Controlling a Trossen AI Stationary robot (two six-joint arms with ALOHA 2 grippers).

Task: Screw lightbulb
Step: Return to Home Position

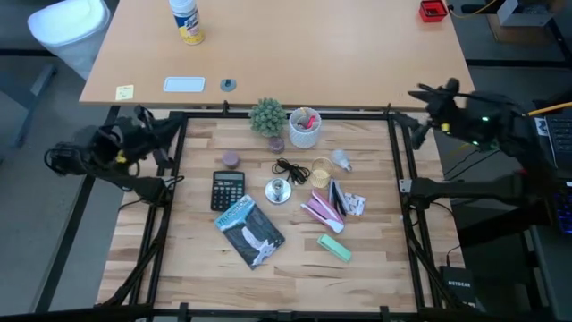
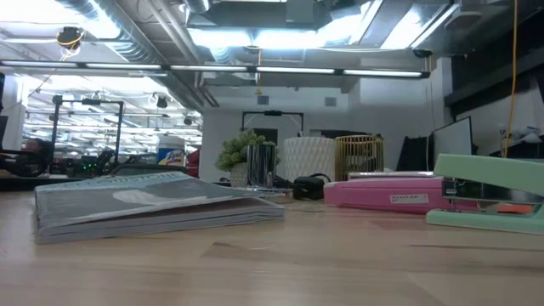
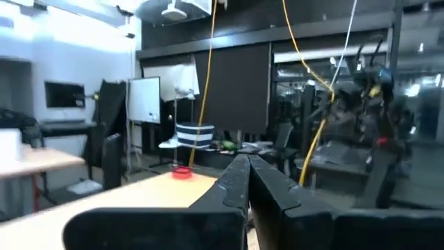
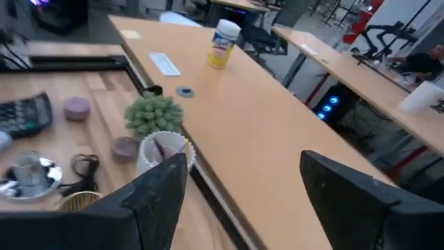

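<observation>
From above, we see the lightbulb [image 1: 341, 160] lying on the wooden tabletop [image 1: 197, 268], free of both arms. It is just at 3 o'clock of the amber cup [image 1: 320, 170] and at about 2 o'clock of the silver lamp base [image 1: 279, 190]. The calculator [image 1: 227, 190] sits at 9 o'clock of that base and the book [image 1: 250, 231] at about 7 o'clock of it. The plant [image 1: 267, 116] and the white cup [image 1: 305, 127] stand by the 12 o'clock edge. The left arm [image 1: 107, 152] is folded off the 9 o'clock side and the right arm [image 1: 487, 125] off the 3 o'clock side, both well apart from the lightbulb.

At tabletop level, the book fills the 9 o'clock part, the green stapler [image 2: 493, 200] sits at 3 o'clock with the pink stapler [image 2: 391, 191] just beside it, and we cannot make out the lightbulb.

Past the left wrist, the left end effector [image 3: 247, 167] is clenched, fingers pressed together on nothing, pointing over the pale tabletop [image 3: 139, 201] toward a small red object [image 3: 181, 172].

Past the right wrist, the right end effector [image 4: 244, 160] is released, fingers wide apart and empty, above the pale tabletop that carries a bottle [image 4: 223, 43].
</observation>
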